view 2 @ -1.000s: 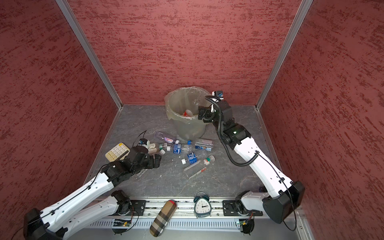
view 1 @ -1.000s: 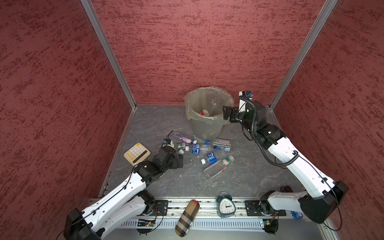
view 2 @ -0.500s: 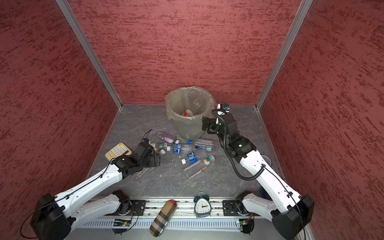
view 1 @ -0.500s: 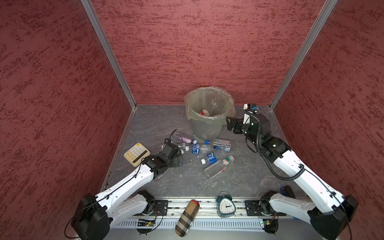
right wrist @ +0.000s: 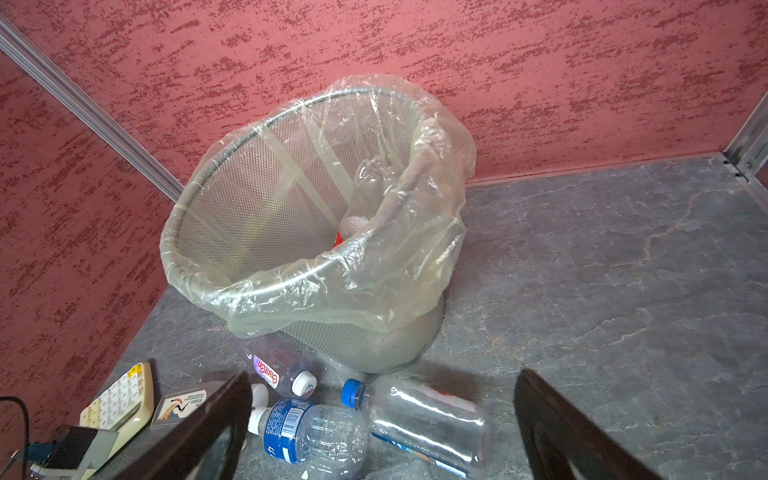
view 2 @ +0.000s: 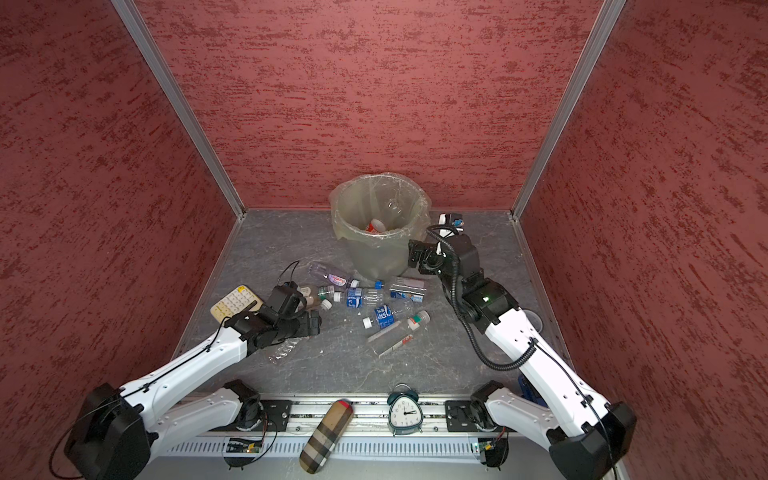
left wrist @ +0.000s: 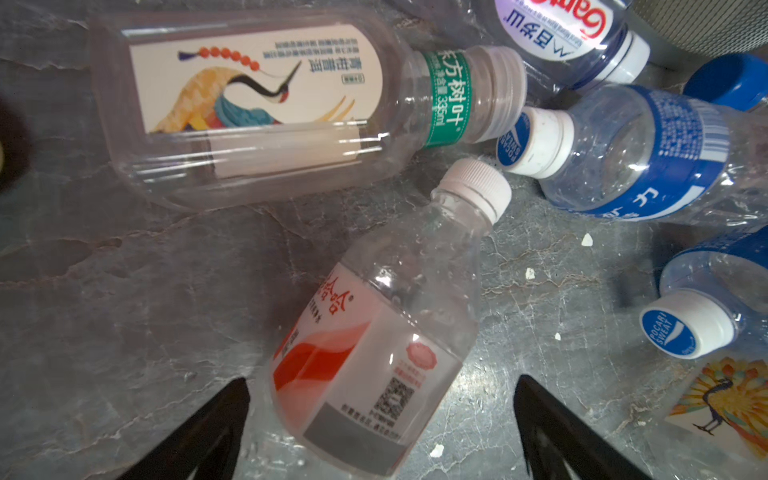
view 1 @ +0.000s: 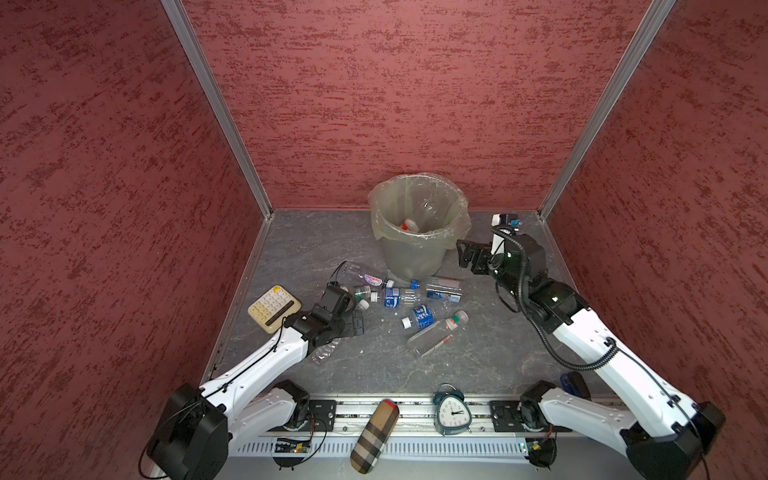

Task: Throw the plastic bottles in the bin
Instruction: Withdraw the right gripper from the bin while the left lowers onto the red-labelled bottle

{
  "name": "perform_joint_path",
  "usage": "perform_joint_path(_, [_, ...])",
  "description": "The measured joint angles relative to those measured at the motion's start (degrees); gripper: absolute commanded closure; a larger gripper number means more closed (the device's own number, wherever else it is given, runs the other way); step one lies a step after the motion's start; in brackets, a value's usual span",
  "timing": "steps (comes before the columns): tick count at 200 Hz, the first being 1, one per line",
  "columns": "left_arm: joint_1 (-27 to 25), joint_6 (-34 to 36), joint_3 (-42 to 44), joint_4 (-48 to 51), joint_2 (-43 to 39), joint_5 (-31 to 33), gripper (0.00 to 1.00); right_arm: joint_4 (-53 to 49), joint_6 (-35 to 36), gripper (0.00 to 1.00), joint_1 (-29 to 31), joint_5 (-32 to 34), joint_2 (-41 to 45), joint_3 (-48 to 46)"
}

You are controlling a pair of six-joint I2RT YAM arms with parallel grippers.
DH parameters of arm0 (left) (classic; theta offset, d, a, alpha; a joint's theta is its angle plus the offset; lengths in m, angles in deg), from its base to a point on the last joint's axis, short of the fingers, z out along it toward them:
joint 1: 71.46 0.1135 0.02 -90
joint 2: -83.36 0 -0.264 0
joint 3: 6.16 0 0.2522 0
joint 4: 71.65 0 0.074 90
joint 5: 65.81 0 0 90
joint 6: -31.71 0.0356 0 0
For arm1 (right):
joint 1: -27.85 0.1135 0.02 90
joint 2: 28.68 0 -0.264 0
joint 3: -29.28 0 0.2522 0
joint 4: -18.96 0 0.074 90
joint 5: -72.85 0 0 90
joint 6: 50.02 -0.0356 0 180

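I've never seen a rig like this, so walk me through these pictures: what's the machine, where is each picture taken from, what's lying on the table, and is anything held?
These are two white robot arms fixed to a rail at the front of the table. Two pictures look down from overhead; the other two are shot from the arms' wrists. Each arm ends in a two-fingered end effector. Plastic bottles lie scattered on the table before a lined bin, which already has a couple inside. Also there: a calculator, a clock and a plaid case. Nothing is held. The left end effector is open around a red-label bottle, not gripping it; the right end effector is open near the bin.
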Motion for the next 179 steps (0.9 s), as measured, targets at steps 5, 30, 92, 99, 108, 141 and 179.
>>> perform_joint_path(5, [0.0,0.0,0.0,0.0,0.2,-0.3,0.01,0.0,0.0,0.01,0.0,0.0,0.0,0.0])
perform_joint_path(30, [0.0,0.2,0.2,-0.3,1.5,-1.5,0.01,0.0,0.0,0.01,0.0,0.0,0.0,0.0])
perform_joint_path(92, [-1.1,0.0,0.3,-0.5,4.3,-2.6,0.01,0.0,-0.2,0.03,0.0,0.0,-0.3,0.0])
perform_joint_path(99, [-1.4,-0.2,0.3,-0.5,4.6,-2.6,0.01,0.0,-0.2,0.05,0.0,0.0,-0.4,0.0])
perform_joint_path(108, [-1.8,-0.4,0.3,-0.4,5.0,-2.6,0.02,0.0,-0.2,0.06,0.0,0.0,-0.4,0.0])
perform_joint_path(141, [-3.3,-1.0,0.3,-0.3,6.0,-2.5,0.05,0.1,-0.6,0.12,0.0,0.0,-0.4,-0.6])
perform_joint_path(179, [-4.0,-1.9,0.3,0.3,6.0,-1.9,0.11,0.0,-1.2,0.19,0.0,0.0,-0.4,-2.9])
